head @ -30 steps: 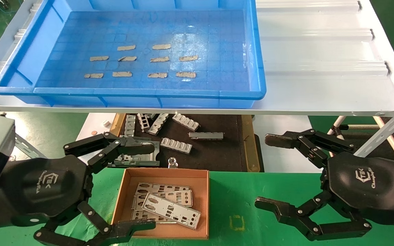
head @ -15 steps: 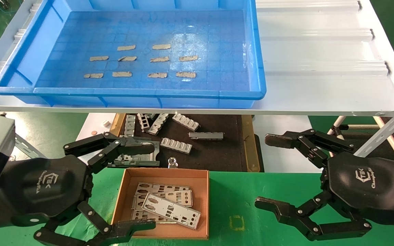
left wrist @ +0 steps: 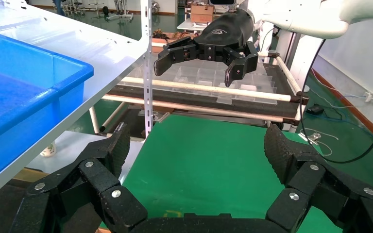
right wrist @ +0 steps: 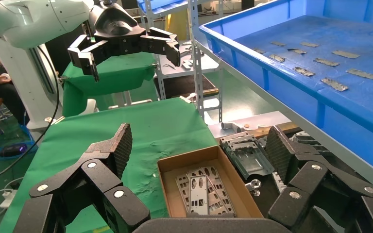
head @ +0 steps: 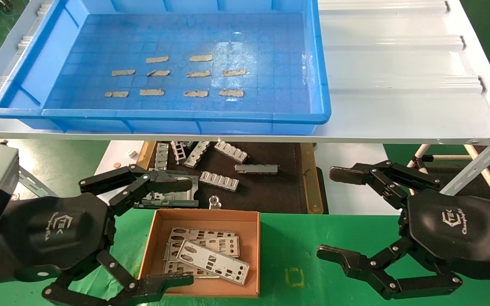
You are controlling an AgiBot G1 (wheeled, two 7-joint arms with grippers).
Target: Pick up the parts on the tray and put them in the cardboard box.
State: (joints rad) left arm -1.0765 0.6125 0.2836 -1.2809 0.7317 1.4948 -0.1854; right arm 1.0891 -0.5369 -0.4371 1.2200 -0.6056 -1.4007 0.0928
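The blue tray [head: 164, 115] sits on the white shelf, and its floor shows only small grey strips [head: 198, 73]. Thin silver parts [head: 213, 257] lie stacked inside the cardboard box [head: 204, 215] on the green table; the right wrist view shows them too [right wrist: 199, 191]. My left gripper [head: 185, 233] hovers open beside the box's left side, nothing between its fingers. My right gripper [head: 332, 213] is open and holds nothing, well to the right of the box. Each wrist view shows its own gripper open, left [left wrist: 198, 143] and right [right wrist: 200, 143].
Behind the box, a dark wood-framed mat [head: 270, 191] carries thick grey slotted brackets [head: 219, 180] and a metal frame piece [head: 172, 197]. The white shelf [head: 398, 85] overhangs the mat. Green cloth [head: 296, 246] covers the table between the grippers.
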